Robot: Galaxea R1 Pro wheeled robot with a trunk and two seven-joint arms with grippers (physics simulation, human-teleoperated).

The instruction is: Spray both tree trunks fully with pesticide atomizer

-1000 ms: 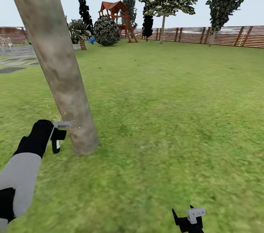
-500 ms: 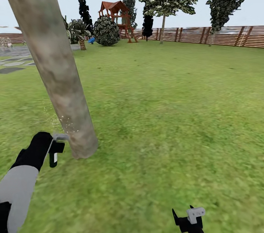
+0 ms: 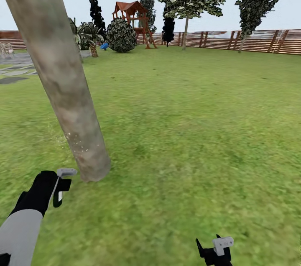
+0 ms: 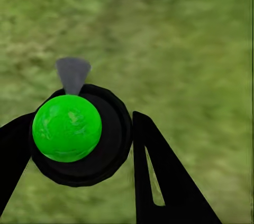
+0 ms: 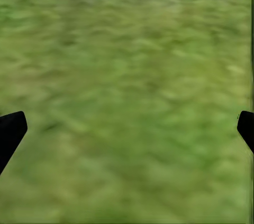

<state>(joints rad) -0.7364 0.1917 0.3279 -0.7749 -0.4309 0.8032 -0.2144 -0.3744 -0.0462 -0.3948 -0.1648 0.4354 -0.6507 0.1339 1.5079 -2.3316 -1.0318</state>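
Left gripper point(image 4: 79, 145): black fingers clasp the pesticide atomizer point(image 4: 67, 128), a glossy green ball in a round black collar, grey nozzle. Tree trunk point(image 3: 62, 86): smooth mottled beige column at 11 o'clock, pale flecks low down. Right gripper point(image 5: 127, 129): spread over blurred grass point(image 5: 132, 65).

Flat, even daylight under a pale sky; I see no cast shadows or glare. The grass point(image 3: 188, 153) renders soft and smeared (blurriest through my wrist cameras).
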